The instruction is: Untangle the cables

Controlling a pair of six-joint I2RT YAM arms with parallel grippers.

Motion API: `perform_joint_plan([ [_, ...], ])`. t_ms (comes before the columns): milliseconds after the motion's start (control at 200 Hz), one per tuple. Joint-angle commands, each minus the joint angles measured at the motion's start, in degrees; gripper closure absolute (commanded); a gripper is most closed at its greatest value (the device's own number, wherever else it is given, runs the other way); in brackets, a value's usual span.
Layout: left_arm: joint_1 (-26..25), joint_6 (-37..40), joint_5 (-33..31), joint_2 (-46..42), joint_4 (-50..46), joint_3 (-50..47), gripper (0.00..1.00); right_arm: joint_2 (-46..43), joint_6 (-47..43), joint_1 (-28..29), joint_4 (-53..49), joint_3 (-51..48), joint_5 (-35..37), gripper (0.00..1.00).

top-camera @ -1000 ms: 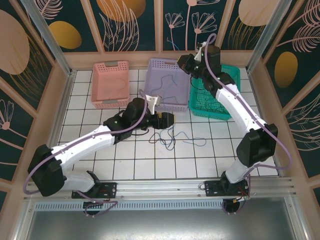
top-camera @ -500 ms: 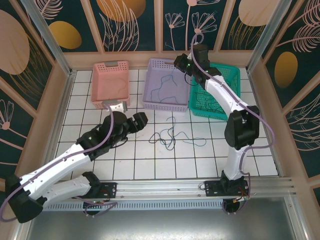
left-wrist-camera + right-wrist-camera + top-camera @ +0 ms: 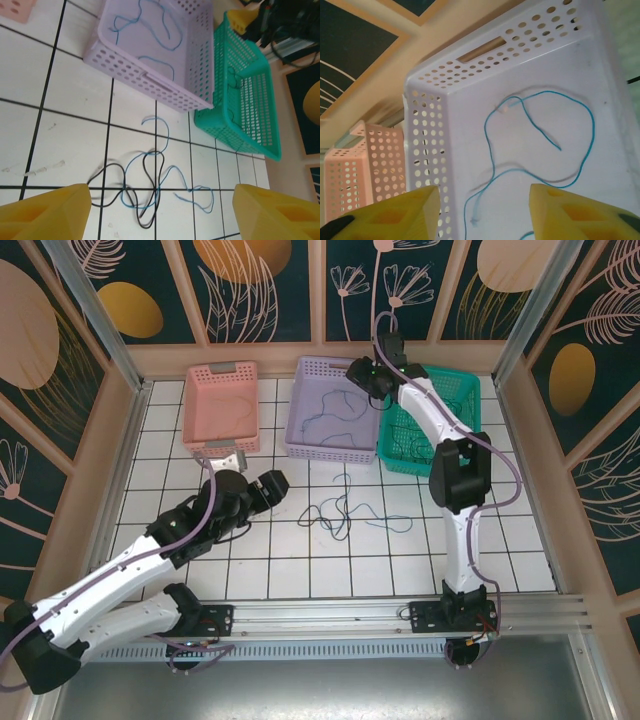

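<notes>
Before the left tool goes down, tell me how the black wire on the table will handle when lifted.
Probably floppy: the black wire lies in loose loops. Likely to drag along the blue wire crossing it. Thin, so probably very light.

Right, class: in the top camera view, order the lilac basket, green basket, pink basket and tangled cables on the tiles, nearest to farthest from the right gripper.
From the right gripper:
1. Lilac basket, directly below it.
2. Green basket, just to the right.
3. Pink basket, far left, and tangled cables, loose on the tiled table: too close to call.
</notes>
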Motion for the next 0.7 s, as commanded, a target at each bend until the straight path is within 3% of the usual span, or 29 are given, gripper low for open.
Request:
perform_joint_plan([
  [0,0.07,-1.64,4.44,2.65,1.44,-2.13,0.26,-9.19,-1.81,0.67,-1.88,-3.03,4.11,0.48],
  [255,0.82,-2.90,10.32,8.77,4.19,-3.17,0.33,-33.11,-3.84,10.04,-0.37,-33.63,11.88,0.53],
  [370,1.96,-2.79,14.01,12.77,5.87,-3.24,0.40,-40.03,-1.12,16.22,-0.66,-46.82,11.44,0.54],
  [530,3.12,-2.81,19.72,19.16,10.46,-4.38,0.44,-42.42,3.78,21.68,1.72,-57.67,11.50,0.54],
  [691,3.11,-2.22,23.19,25.94,13.49,-3.49,0.45,-38.99,7.08,21.67,6.36,-61.26,11.18,0.53],
])
